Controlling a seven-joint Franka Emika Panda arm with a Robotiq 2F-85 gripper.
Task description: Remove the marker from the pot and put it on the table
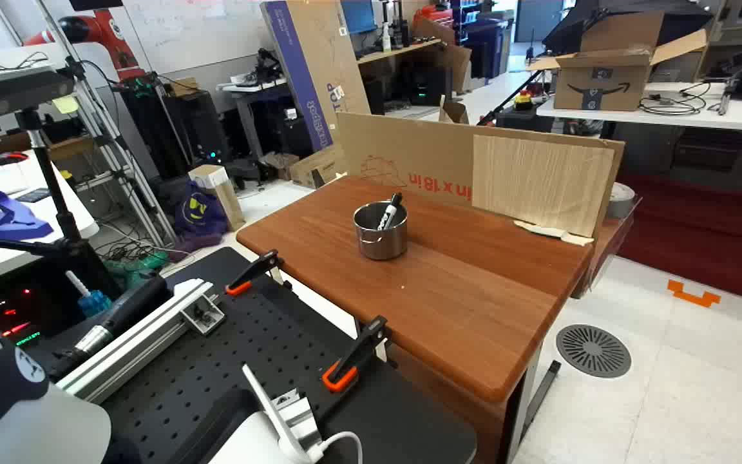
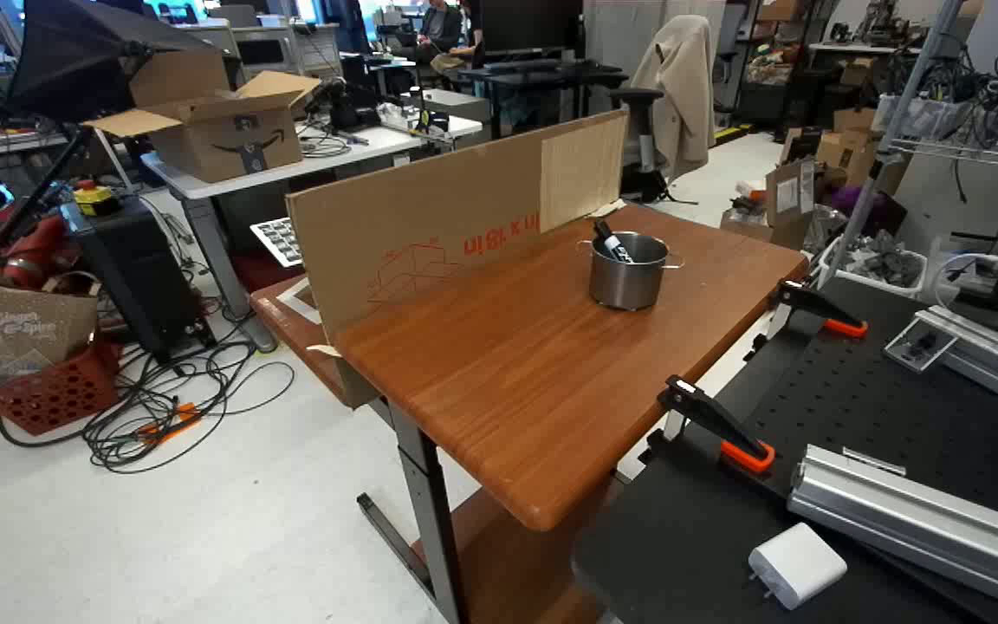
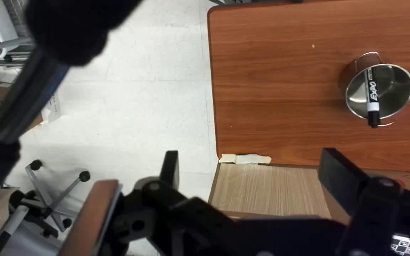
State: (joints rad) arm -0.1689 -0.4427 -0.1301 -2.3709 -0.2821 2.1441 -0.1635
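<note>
Gripper (image 3: 252,166) spread wide and unloaded: extracting the marker (image 3: 372,94)

The fingers (image 3: 340,177) stand far apart in the wrist view and hold nothing. The marker is in the pot (image 2: 625,286), slanting across its mouth and leaning on the rim, with the cap (image 3: 373,119) projecting beyond it toward the cardboard panel (image 2: 456,208). The pot stands upright on the table (image 2: 499,373). The step in hand is judged to be the approach: the pot lies to one side of the finger gap.

Center the gripper over the projecting end before descending. Orient it so that one finger passes on each side of the marker; contact with the rim or wire handles (image 3: 367,54) is likely to drag or tip the pot. Grip past the cap, at the white band, if clearance permits: a hold on the cap alone could pull it off. Raise along the slant until the lower end clears the rim, then lay the marker flat on the bare wood beside the pot and release low.

The marker is a slim, straight cylinder. The cap is black; a white band adjoins it; the barrel bears a black label with white EXPO lettering. Whether the lower end rests on the pot's floor or wall cannot be told.
</note>
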